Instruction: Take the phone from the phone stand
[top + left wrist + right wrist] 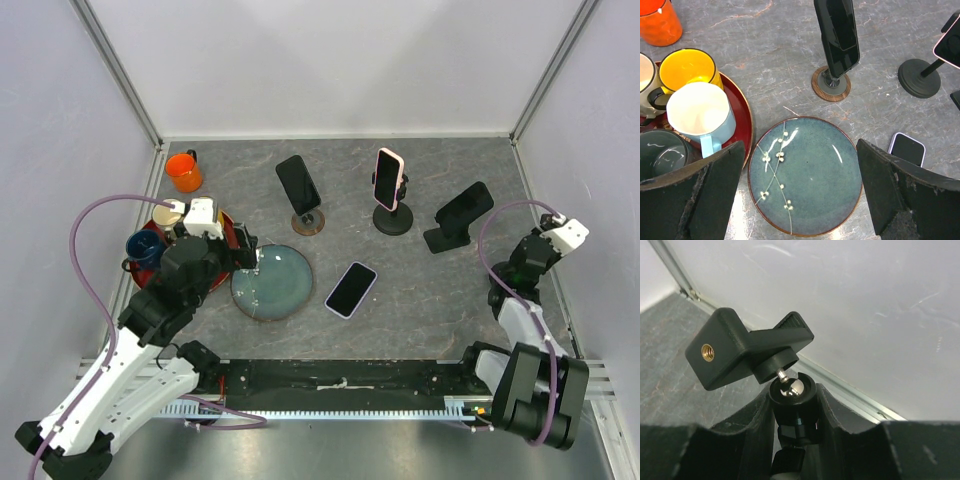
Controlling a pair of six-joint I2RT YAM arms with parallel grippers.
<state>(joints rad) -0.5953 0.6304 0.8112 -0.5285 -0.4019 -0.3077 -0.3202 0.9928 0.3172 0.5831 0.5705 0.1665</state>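
Looks about done: phone (350, 290) lies flat on table (430, 300) beside plate (272, 282), left pincer (800, 150) wide open, right pincer (792, 390) clamping the empty phone stand (747, 347); setting it down probably remains.

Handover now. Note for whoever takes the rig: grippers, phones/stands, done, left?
Left gripper: open, empty, above the blue plate.
Right gripper: shut on the empty phone stand, at the table's right edge.
Phone: lies flat on the table beside the plate, in no stand.
At the back, on stands: left black phone, pink phone, right black phone.
Done: it looks like the phone is out of the held stand.
Left: probably set the stand down and release.
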